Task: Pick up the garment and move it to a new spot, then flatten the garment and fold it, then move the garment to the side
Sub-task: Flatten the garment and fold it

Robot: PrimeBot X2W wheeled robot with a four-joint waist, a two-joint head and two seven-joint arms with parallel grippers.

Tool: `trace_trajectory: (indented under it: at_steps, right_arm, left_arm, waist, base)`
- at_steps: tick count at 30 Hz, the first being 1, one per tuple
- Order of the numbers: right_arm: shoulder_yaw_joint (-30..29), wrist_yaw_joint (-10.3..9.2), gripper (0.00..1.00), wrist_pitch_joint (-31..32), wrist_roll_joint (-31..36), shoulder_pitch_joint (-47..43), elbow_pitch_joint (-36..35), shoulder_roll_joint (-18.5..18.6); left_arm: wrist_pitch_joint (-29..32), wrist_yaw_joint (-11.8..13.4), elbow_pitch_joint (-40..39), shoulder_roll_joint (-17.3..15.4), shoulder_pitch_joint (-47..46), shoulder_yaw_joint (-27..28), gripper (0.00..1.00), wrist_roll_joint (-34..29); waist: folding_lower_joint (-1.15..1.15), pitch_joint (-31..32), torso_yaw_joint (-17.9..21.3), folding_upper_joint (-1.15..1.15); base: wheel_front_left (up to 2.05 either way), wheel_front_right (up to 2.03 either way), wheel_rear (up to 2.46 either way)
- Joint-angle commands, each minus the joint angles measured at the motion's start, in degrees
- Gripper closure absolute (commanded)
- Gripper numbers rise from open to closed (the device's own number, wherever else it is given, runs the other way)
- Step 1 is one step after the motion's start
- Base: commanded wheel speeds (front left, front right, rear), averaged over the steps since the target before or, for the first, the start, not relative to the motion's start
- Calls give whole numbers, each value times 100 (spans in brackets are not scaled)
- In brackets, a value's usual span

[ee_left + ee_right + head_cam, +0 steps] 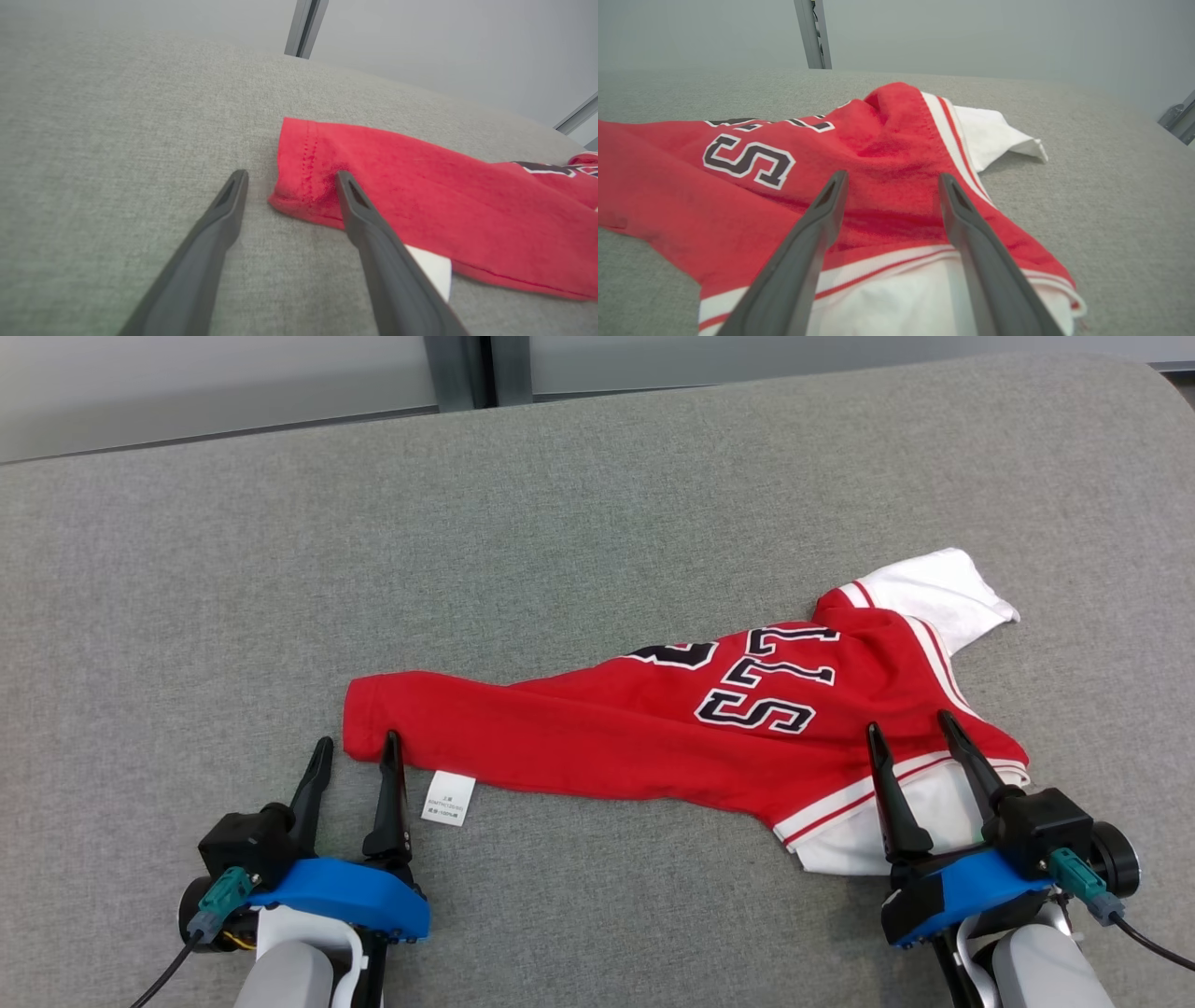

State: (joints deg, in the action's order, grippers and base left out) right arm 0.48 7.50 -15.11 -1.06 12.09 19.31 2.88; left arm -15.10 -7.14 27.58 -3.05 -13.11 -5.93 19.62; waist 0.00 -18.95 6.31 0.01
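Note:
The garment point(653, 728) is a red shirt with black-and-white lettering, white sleeves and red-white trim, lying stretched across the grey cushion. My left gripper point(358, 749) stands open at the shirt's left hem corner point(303, 172); one finger lies over the red hem, the other over bare cushion. My right gripper point(912, 725) is open above the shirt's right end, its fingers point(822, 214) spread over the red cloth and the white sleeve point(920, 298). Neither holds the cloth.
A white care label point(449, 799) sticks out from under the shirt's near edge beside the left gripper. The grey cushion point(467, 541) stretches wide behind the shirt. A pale wall with dark posts point(462, 369) runs along the cushion's far edge.

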Motion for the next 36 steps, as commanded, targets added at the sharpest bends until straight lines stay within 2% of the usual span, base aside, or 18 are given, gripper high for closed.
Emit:
trace_trajectory:
  at_steps: [1,10,16,17,18,19,24,36]
  right_arm:
    - [1,-2,0,-7,2,-18,7,4]
    - [23,-2,0,-7,-28,62,-31,4]
    - [7,-2,0,-7,-41,99,-41,5]
    - [6,-2,0,-6,-43,101,-40,4]
    - [4,-2,0,-7,-39,108,-39,4]
    - [-1,-2,0,-7,-34,115,-37,4]
    - [-60,-2,0,-6,3,32,4,4]
    - [-197,-2,0,-6,32,-414,187,5]
  left_arm:
    - [-9,-56,1,21,61,-34,0,6]
    - [8,-37,544,-83,-111,-20,0,-137]
    - [65,-38,1373,-89,-276,-218,2,-18]
    - [72,-39,1543,-107,-303,-272,31,-27]
    - [85,-39,1683,-105,-327,-327,68,-1]
    - [86,-39,1775,-99,-359,-340,100,39]
    - [83,-40,1907,-85,-344,-390,100,144]
    - [-6,-27,658,-25,359,210,100,20]
  waist:
    - [0,-5,9,-1]
    - [0,-77,69,-1]
    - [0,-144,79,-1]
    - [0,-147,78,-1]
    - [0,-144,75,-1]
    - [0,-138,70,-1]
    - [0,28,-6,-1]
    - [0,945,-413,-1]
  base:
    - [0,0,0]
    - [0,0,0]
    - [0,0,0]
    - [0,0,0]
    - [0,0,0]
    - [0,0,0]
    - [0,0,0]
    - [0,0,0]
